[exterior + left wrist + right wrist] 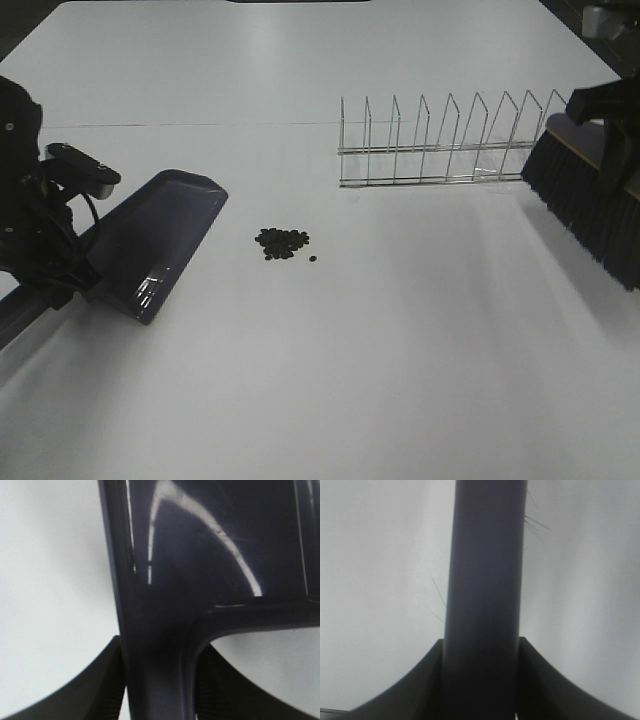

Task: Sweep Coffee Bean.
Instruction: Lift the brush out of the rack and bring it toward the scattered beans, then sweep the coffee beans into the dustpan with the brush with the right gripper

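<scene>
A small cluster of dark coffee beans (282,242) lies on the white table (330,380), with one bean a little apart on its right. A dark purple dustpan (155,240) sits to the left of the beans, its mouth toward them. My left gripper (62,262) is shut on the dustpan's handle (157,680). My right gripper (612,130) is shut on the brush, whose black bristles (585,205) hang above the table at the far right. The brush handle (485,605) fills the right wrist view.
A wire dish rack (455,140) stands behind and to the right of the beans, close to the brush. The table's far edge runs along the top of the high view.
</scene>
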Available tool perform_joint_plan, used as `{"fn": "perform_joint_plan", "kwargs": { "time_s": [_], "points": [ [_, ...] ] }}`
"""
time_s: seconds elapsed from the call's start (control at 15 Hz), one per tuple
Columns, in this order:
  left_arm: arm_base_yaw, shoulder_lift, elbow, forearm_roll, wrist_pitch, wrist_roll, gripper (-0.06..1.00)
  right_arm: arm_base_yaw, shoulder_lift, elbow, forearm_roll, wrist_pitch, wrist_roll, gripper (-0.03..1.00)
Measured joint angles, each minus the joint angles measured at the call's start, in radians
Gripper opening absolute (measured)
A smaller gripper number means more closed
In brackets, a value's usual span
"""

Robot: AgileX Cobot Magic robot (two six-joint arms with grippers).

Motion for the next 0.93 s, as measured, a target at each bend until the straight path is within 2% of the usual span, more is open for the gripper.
{"fn": "perform_joint_plan", "kwargs": {
  "time_s": [0.07,0.2,0.27,0.4,0.6,0.93],
  "points": [
    [-0.022,0.028,-0.037,0.000,0.026,-0.020,0.36,0.010,0.000,0.025,-0.009,-0.015,0.003,0.31],
    [-0.051,0.070,-0.093,0.001,0.065,-0.029,0.35,0.086,0.002,0.068,-0.103,-0.087,0.073,0.31],
    [-0.092,0.135,-0.181,0.003,0.134,-0.032,0.35,0.206,0.026,0.069,-0.226,-0.144,0.163,0.31],
    [-0.122,0.179,-0.233,0.003,0.179,-0.034,0.35,0.283,0.068,0.069,-0.307,-0.162,0.217,0.31],
    [-0.151,0.219,-0.276,0.003,0.224,-0.034,0.35,0.380,0.182,0.048,-0.342,-0.164,0.249,0.31],
    [-0.152,0.226,-0.278,-0.007,0.233,-0.034,0.35,0.502,0.347,-0.153,-0.344,-0.148,0.249,0.31]
  ]
}}
